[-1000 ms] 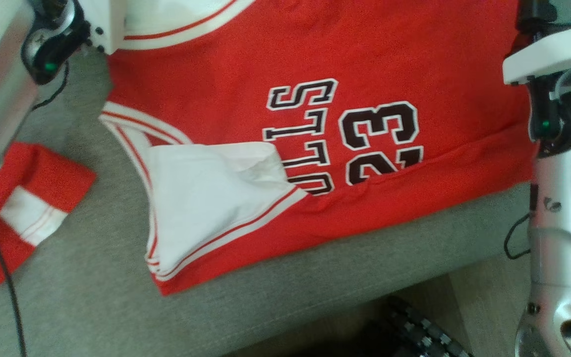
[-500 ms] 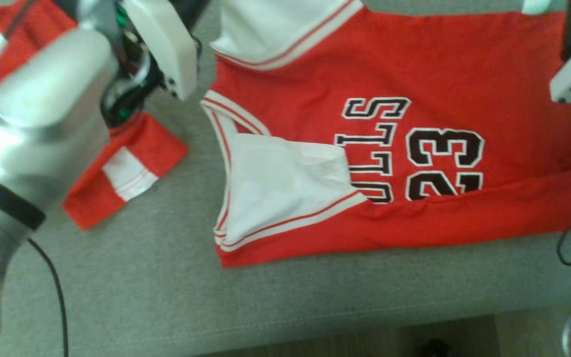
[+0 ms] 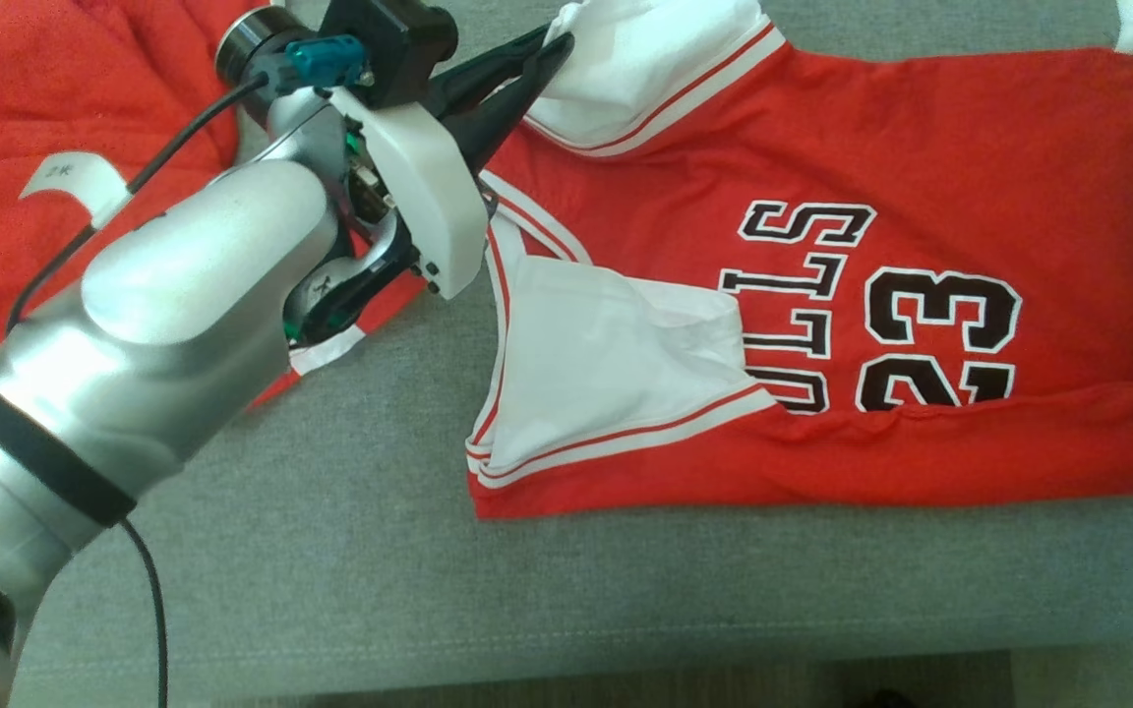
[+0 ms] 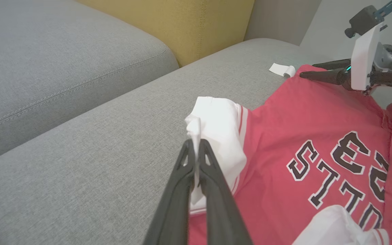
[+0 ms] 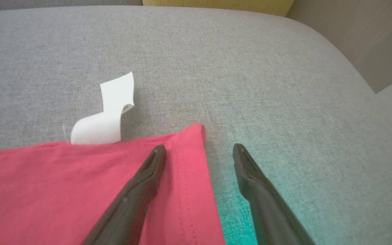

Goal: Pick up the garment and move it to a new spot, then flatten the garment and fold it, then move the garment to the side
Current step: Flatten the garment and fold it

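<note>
We see the red basketball jersey (image 3: 822, 147) (image 4: 301, 112) (image 5: 46, 187) spread flat on the grey seat cushion (image 3: 330, 570) (image 4: 80, 170) (image 5: 250, 68), its long lower fold running close to the cushion's front edge and its black "23" print (image 3: 940, 334) lying above that fold. Our left pincer (image 3: 547, 49) (image 4: 193, 144) is pressed together on a white armhole panel (image 3: 645, 59) (image 4: 219, 129) at the jersey's far side, toward the back of the cushion, and a thin ridge of white cloth stands up between the two dark fingertips. A second white armhole panel (image 3: 616, 374) lies folded over the red cloth nearer the cushion's front edge. Our right pincer (image 5: 198, 148) is spread wide at the jersey's hem corner, one finger over the red cloth and the other over bare cushion; we cannot tell whether either finger touches. A curled white tag (image 5: 107, 119) (image 4: 282, 69) rests on the cushion just beyond that hem. Another red garment (image 3: 55, 118) lies rumpled on the cushion beyond the left arm, apart from the jersey. A yellow back cushion (image 4: 199, 23) rises behind the seat cushion, and a black cable (image 3: 149, 610) hangs from the left arm across the cushion's front.
</note>
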Available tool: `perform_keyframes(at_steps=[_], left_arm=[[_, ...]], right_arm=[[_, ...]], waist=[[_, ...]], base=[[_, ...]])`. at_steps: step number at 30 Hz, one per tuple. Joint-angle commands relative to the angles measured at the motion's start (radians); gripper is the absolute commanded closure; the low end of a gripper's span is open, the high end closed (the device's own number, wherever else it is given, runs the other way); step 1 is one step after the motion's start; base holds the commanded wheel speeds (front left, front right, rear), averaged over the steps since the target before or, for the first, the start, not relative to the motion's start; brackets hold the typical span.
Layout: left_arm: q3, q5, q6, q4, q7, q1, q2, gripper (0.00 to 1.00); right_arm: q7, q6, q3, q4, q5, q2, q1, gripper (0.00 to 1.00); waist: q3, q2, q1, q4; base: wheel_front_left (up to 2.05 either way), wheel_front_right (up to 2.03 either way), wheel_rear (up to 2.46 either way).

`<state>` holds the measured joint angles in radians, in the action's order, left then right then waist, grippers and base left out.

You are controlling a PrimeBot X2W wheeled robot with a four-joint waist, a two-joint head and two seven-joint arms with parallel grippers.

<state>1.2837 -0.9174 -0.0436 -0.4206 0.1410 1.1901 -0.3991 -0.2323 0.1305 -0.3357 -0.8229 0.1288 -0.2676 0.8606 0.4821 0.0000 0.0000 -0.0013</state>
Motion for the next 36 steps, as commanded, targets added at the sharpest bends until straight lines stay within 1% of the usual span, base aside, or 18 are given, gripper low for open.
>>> perform_keyframes(at_steps=[1, 6, 9, 10, 11, 16, 21, 26, 28, 33, 36], left_arm=[[-0.035, 0.005, 0.007, 0.026, -0.003, 0.034, -0.032, 1.0], [-0.037, 0.003, 0.019, 0.057, -0.01, 0.035, -0.045, 1.0], [-0.04, 0.0, 0.025, 0.068, -0.013, 0.037, -0.052, 1.0], [-0.041, -0.002, 0.029, 0.072, -0.014, 0.037, -0.056, 1.0], [-0.042, -0.002, 0.031, 0.073, -0.015, 0.036, -0.058, 1.0], [-0.057, -0.008, 0.048, 0.064, -0.006, 0.038, -0.073, 1.0], [-0.089, -0.02, 0.062, 0.037, 0.011, 0.058, -0.09, 1.0], [-0.12, -0.033, 0.059, -0.004, 0.018, 0.099, -0.096, 1.0], [-0.124, -0.034, 0.057, -0.013, 0.019, 0.109, -0.095, 1.0], [-0.137, -0.032, 0.044, -0.066, 0.021, 0.156, -0.081, 1.0], [-0.139, -0.03, 0.033, -0.103, 0.021, 0.182, -0.068, 1.0]], right_arm=[[-0.006, 0.0, 0.004, 0.02, 0.017, -0.012, 0.031, 0.0], [-0.013, 0.0, -0.034, -0.014, 0.058, -0.002, 0.058, 0.0], [-0.016, 0.0, -0.041, -0.033, 0.076, 0.002, 0.07, 0.0], [-0.017, 0.0, -0.038, -0.047, 0.084, 0.004, 0.076, 0.51], [-0.016, 0.0, -0.038, -0.052, 0.087, 0.006, 0.078, 1.0], [0.026, 0.0, -0.049, -0.062, 0.079, 0.01, 0.093, 1.0], [0.12, 0.0, -0.058, -0.051, 0.073, 0.022, 0.118, 1.0], [0.231, 0.0, -0.068, -0.04, 0.052, 0.042, 0.154, 1.0], [0.251, 0.0, -0.069, -0.04, 0.049, 0.046, 0.161, 1.0], [0.336, 0.0, -0.079, -0.051, 0.025, 0.065, 0.197, 1.0], [0.365, 0.0, -0.079, -0.071, 0.014, 0.075, 0.218, 1.0]], waist=[[0.003, 0.0, 0.0, 0.002], [0.01, 0.0, 0.0, 0.004], [0.013, 0.0, 0.0, 0.006], [0.012, 0.0, 0.0, 0.006], [0.011, 0.0, 0.0, 0.005], [-0.002, 0.0, 0.0, -0.003], [-0.014, 0.0, 0.0, -0.015], [-0.019, 0.0, 0.0, -0.026], [-0.019, 0.0, 0.0, -0.028], [-0.015, 0.0, 0.0, -0.036], [-0.009, 0.0, 0.0, -0.042]], base=[[0.0, 0.0, 0.0], [0.0, 0.0, 0.0], [0.0, 0.0, 0.0], [0.0, 0.0, 0.0], [0.0, 0.0, 0.0], [0.0, 0.0, 0.0], [0.0, 0.0, 0.0], [0.0, 0.0, 0.0], [0.0, 0.0, 0.0], [0.0, 0.0, 0.0], [0.0, 0.0, 0.0]])
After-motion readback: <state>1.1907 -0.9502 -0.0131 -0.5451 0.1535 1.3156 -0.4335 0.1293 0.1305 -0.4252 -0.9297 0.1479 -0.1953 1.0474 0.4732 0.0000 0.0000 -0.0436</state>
